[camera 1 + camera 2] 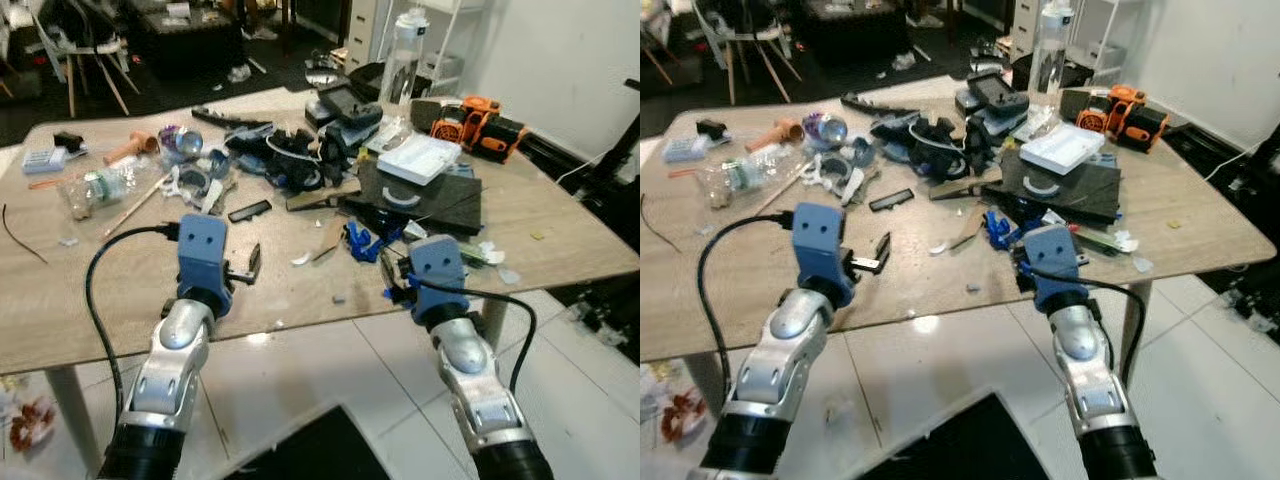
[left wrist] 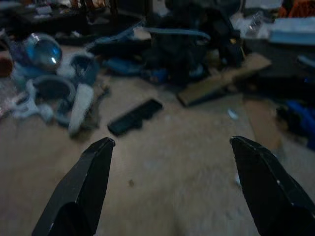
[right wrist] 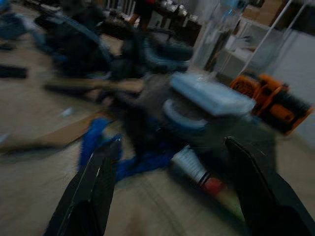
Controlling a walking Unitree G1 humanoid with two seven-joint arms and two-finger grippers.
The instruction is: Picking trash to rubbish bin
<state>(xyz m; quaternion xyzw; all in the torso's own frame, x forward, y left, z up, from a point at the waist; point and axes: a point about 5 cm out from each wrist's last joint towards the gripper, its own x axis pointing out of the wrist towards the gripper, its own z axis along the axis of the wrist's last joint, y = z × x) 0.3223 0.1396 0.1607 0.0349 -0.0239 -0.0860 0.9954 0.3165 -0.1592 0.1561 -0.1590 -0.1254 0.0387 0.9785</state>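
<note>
Trash and clutter cover the wooden table (image 1: 60, 300). A crumpled blue piece (image 1: 360, 240) and small white scraps (image 1: 300, 259) lie near the front edge. A flat black bar (image 1: 249, 211) lies left of them. My left gripper (image 1: 246, 264) hovers low over the front of the table, open, with nothing between its fingers (image 2: 93, 167); the black bar (image 2: 135, 116) lies ahead of it. My right gripper (image 3: 172, 142) is open too, just short of the blue piece (image 3: 98, 142) at the table's front right.
Behind sit a dark grey board (image 1: 430, 195) with a white tray (image 1: 420, 157), an orange tool (image 1: 478, 122), a clear bottle (image 1: 402, 55) and a tangle of black and blue gear (image 1: 300, 155). A plastic bag (image 1: 95, 188) lies far left. A black object (image 1: 320, 450) sits on the floor below.
</note>
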